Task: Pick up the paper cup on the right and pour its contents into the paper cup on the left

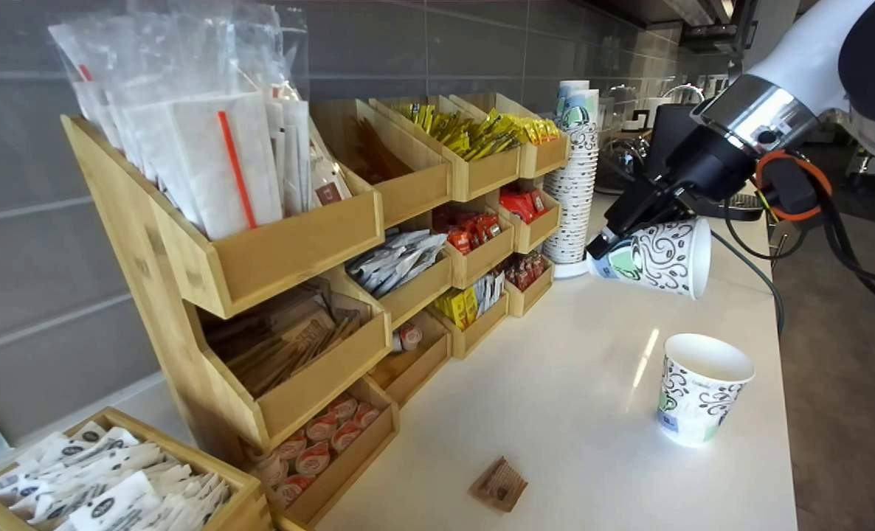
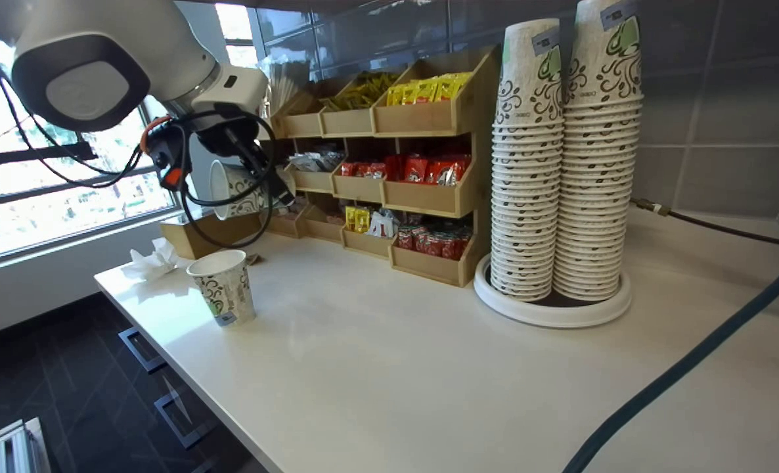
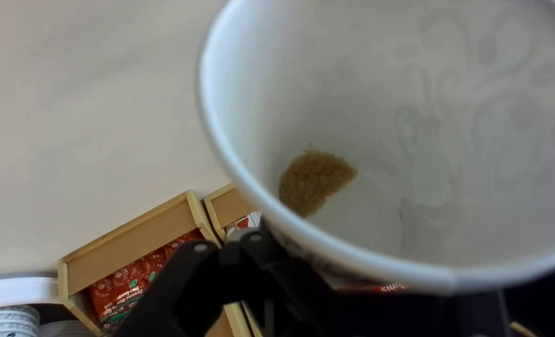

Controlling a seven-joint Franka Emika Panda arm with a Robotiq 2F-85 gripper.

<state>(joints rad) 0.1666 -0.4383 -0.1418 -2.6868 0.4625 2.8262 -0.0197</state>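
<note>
End effector [image 1: 609,240] clenched on a white paper cup with black scroll print [image 1: 662,257], gripping its side wall toward the base, which leaves the mouth free to pour. Held in the air, it lies about level, mouth over a matching scroll-printed white paper cup [image 1: 701,402], upright on the glossy white bench [image 1: 555,420]. Both exterior views agree on that line-up, as far as I can judge. Wrist view: small heap of brown granules [image 3: 314,181] resting in the corner of base and wall. Pour looks not yet begun; I'd want more tilt, slowly, so it doesn't overshoot.

Tall nested stacks of paper cups [image 2: 527,197] stand mouth-down on a round white tray [image 2: 554,319], likely to keep them clean.

Writing: white paper packets [image 1: 109,487] bear dark round emblems, wording too small for me. Shiny red packets [image 3: 127,281] show green marks, letters unreadable. Small brown paper packet [image 1: 500,485] on the bench: printed, can't make it out.
</note>
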